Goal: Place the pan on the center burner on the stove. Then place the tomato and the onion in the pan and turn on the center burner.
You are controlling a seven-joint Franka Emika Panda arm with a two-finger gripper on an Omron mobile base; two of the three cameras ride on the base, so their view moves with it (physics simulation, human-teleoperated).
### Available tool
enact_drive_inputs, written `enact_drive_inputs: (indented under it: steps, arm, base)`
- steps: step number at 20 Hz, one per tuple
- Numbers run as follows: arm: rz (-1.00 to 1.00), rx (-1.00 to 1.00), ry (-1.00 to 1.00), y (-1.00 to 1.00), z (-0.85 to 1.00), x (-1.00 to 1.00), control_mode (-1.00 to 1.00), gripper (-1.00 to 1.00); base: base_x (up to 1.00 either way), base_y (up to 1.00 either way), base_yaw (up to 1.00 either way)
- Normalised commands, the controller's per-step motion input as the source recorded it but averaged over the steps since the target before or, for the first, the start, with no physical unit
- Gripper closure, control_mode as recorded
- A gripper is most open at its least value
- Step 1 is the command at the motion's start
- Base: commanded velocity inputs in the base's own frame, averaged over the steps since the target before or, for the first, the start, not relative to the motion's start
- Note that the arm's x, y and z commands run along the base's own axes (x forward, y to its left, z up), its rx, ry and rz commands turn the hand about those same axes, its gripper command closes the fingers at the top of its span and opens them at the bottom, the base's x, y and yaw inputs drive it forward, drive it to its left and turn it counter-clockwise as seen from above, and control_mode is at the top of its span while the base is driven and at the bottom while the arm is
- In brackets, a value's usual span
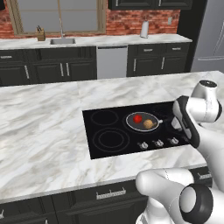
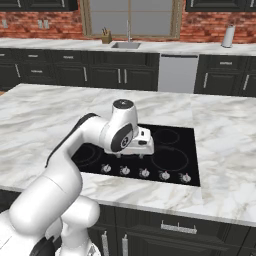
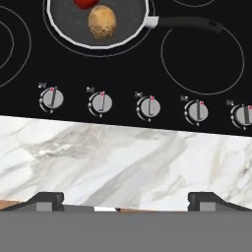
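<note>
1. Already the small shallow grey frying pan with a short black handle point(image 3: 98, 24) sits on the large double-ring center burner point(image 3: 129, 50) of the flat black glass stove point(image 3: 29, 74).
2. Inside the pan lie the small glossy red tomato point(image 1: 138, 118) and the tan-yellow round onion point(image 3: 102, 21), just beside each other.
3. Judging from this, only turning on the burner remains.
4. Along the stove's near edge runs a row of five small silver knobs; the middle knob point(image 3: 148, 107) is probably the one for the center burner.
5. That knob lies ahead of the claw point(image 3: 125, 199), between its tips and the pan, slightly to the right in the hand view.
6. Its jaws stand wide and hold nothing, above the white marble worktop point(image 3: 98, 162).
</note>
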Motion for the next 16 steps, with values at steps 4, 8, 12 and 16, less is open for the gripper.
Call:
enact_drive_inputs:
  steps: [4,8,12,16]
  arm:
    - [0.05,-0.02,0.0,0.0,-0.24,0.0,-1.0,-1.0]
    - [0.06,-0.02,0.0,0.0,-0.16,0.0,-1.0,-1.0]
    - [0.0,-0.02,0.01,0.0,-0.07,-0.08,-1.0,-1.0]
    - [-0.06,0.0,0.0,0.0,0.0,-0.09,-1.0,-1.0]
  base:
    - [0.0,0.0,0.0]
    - [0.0,0.0,0.0]
    - [0.0,0.0,0.0]
    - [0.0,0.0,0.0]
